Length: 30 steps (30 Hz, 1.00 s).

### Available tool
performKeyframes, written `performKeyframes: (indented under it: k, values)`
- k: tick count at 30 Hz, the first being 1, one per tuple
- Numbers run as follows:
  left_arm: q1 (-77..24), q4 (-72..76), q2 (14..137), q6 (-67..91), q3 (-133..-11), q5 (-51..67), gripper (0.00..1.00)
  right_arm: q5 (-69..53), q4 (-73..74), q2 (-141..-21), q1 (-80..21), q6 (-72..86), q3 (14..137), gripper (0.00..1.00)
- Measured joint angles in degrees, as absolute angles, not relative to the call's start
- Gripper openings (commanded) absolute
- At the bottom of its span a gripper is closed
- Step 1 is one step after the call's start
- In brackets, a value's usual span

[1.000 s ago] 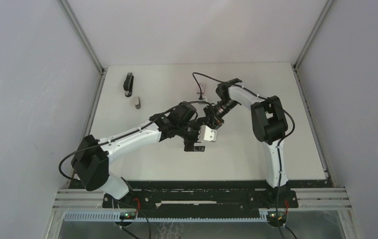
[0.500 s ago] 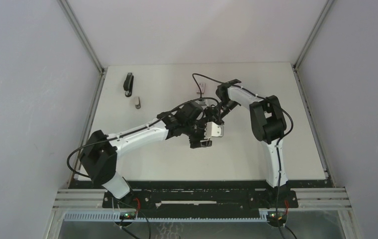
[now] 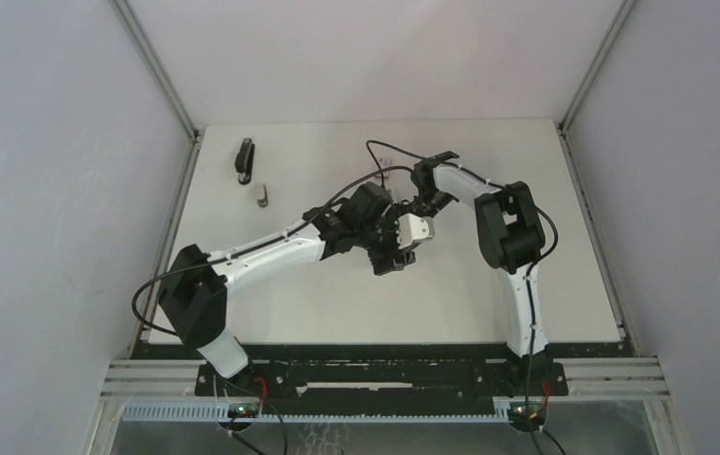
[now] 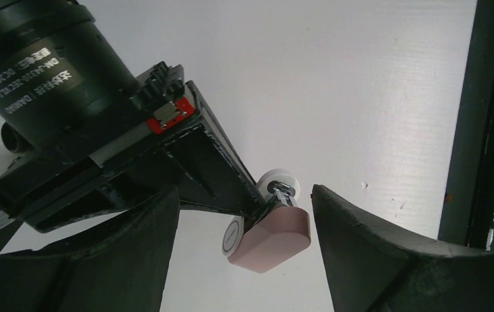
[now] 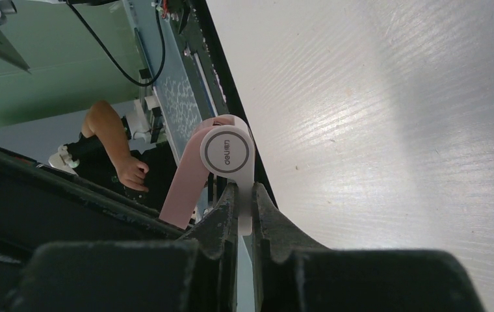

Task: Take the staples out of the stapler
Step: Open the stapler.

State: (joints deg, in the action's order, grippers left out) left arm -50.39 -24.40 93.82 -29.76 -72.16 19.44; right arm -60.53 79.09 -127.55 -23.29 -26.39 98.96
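So the right hand is clenched tight on a little pink-and-white gadget: smooth matte pink plastic body with rounded corners, a flat round white disc with a grey ring on its side, and a shiny metal pin poking out. The left hand is released, its chunky black curved fingers spread wide either side of the pink tip and not touching it. Both sit around the middle of the white, faintly ribbed worktop, a touch toward 12 o'clock. The stapler, slim, long and black, lies way off at about 10 o'clock, untouched, with a small grey piece near it, too tiny to make out
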Motion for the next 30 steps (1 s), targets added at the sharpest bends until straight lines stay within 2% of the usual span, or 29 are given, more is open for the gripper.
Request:
performKeyframes:
  k: [18, 30]
  values:
    - [-50.3, -23.5, 94.0, -26.5, -72.6, 14.8, 0.74, -60.6, 78.9, -127.5, -22.5, -27.2, 99.0, 0.00]
    - [-48.6, -24.4, 92.9, -26.4, -72.4, 15.7, 0.66, -60.6, 77.4, -127.5, -21.7, -27.2, 99.0, 0.00]
